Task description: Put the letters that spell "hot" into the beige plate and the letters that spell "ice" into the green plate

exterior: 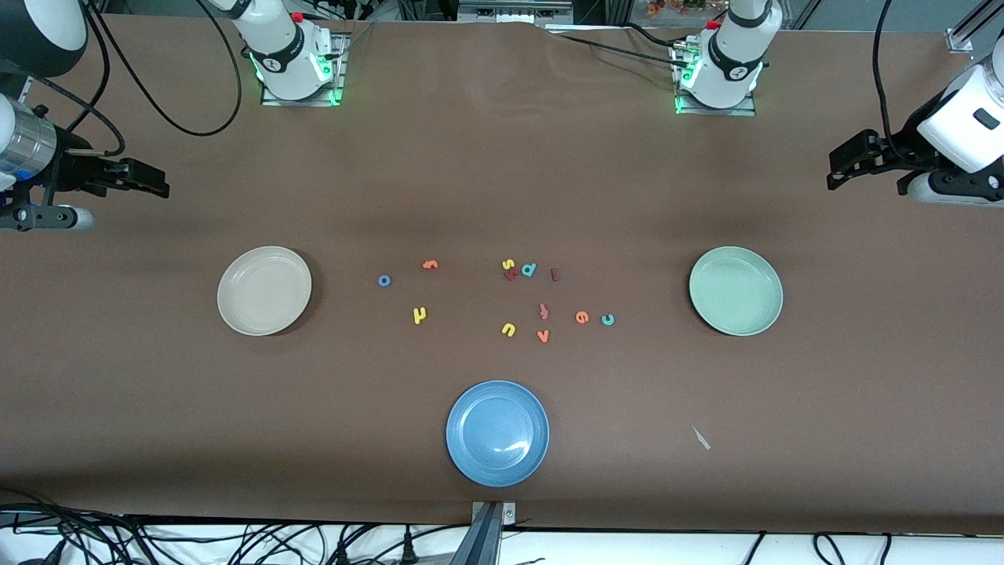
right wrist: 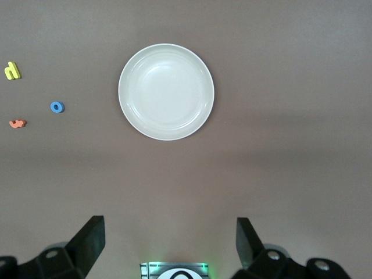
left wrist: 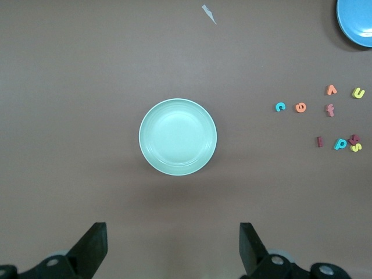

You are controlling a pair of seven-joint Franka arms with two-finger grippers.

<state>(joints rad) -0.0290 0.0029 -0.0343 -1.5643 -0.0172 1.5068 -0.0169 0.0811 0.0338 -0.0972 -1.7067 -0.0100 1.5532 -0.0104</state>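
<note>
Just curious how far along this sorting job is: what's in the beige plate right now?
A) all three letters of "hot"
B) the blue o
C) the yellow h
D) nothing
D: the beige plate is bare, while the yellow h, blue o and orange t lie on the table beside it.

No readable labels; only loose toy letters (exterior: 510, 294).

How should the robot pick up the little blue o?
The blue o lies flat on the table, a small ring standing clear of the orange t and yellow h. Probably best to come straight down from above and pinch across its outer rim. The right end effector, open and closer to it, looks the natural choice.
</note>
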